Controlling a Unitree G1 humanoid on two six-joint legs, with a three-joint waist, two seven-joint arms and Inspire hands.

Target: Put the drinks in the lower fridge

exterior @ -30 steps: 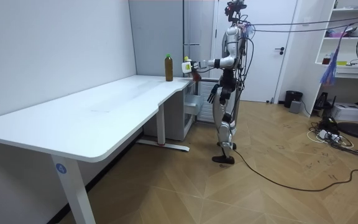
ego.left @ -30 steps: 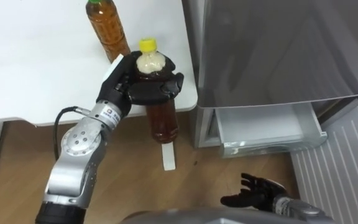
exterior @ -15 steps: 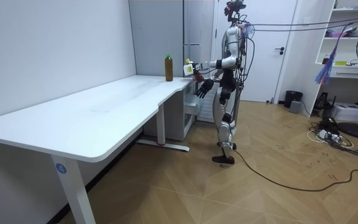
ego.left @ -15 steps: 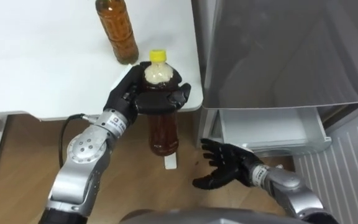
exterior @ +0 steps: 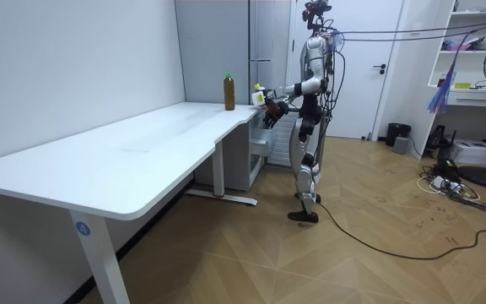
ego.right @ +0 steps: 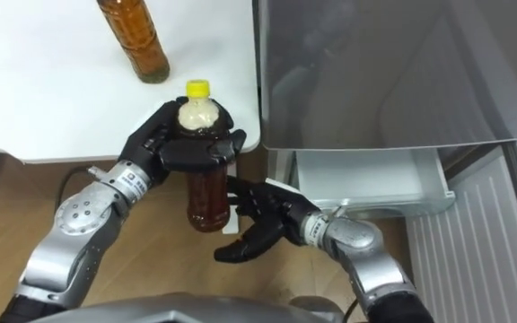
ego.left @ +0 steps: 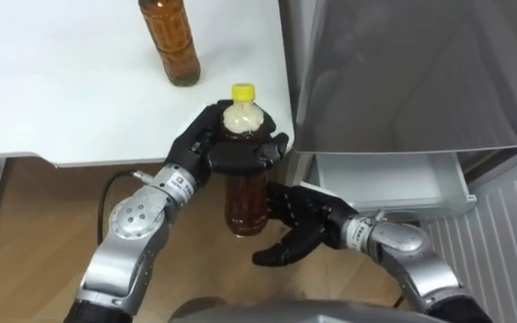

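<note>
Yellow-capped bottle (ego.left: 245,196) is hanging clear of the table (ego.left: 61,99), the left hand (ego.left: 233,154) clasping its shoulder. At its 4 o'clock the right hand (ego.left: 302,224) is lying spread, holding nothing. Letting go before that hand closes is risking a drop to the floor (ego.left: 25,206).

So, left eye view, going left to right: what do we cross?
white table → brown bottle standing on it → yellow-capped bottle held off the table edge in the left hand → right hand, fingers open → open fridge drawer
</note>
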